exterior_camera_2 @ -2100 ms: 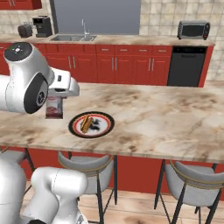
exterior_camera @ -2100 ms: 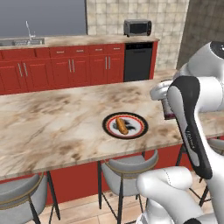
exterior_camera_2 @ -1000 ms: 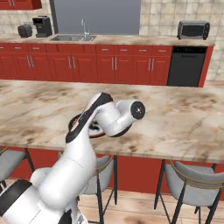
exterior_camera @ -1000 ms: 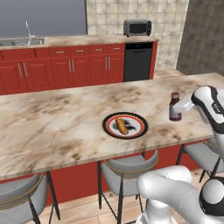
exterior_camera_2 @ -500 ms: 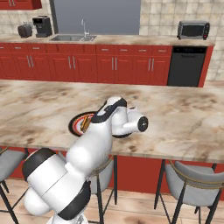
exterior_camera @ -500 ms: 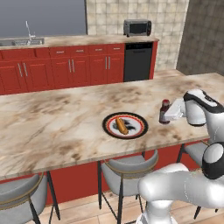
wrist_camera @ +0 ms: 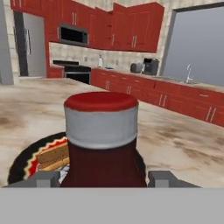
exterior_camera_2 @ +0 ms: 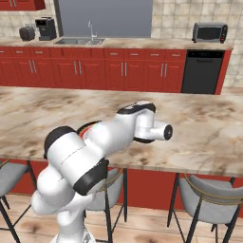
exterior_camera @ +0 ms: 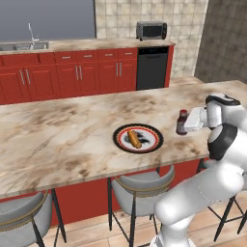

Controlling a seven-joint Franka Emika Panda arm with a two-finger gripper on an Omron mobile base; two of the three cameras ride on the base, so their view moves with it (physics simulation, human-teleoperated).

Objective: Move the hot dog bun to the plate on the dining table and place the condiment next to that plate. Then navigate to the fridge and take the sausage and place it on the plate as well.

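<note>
Gripper is pinching the bottle, holding it upright just right of the plate with the bun already on it. Base looks about on the table; I'd release straight and back off level.

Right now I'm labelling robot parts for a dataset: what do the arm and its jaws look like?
The arm is glossy white, built of rounded, bulbous segments with dark grey to black bands at the joints. The hand is a boxy white block. The fingertips are small, flat and grey. No cables or markings are visible.
</note>
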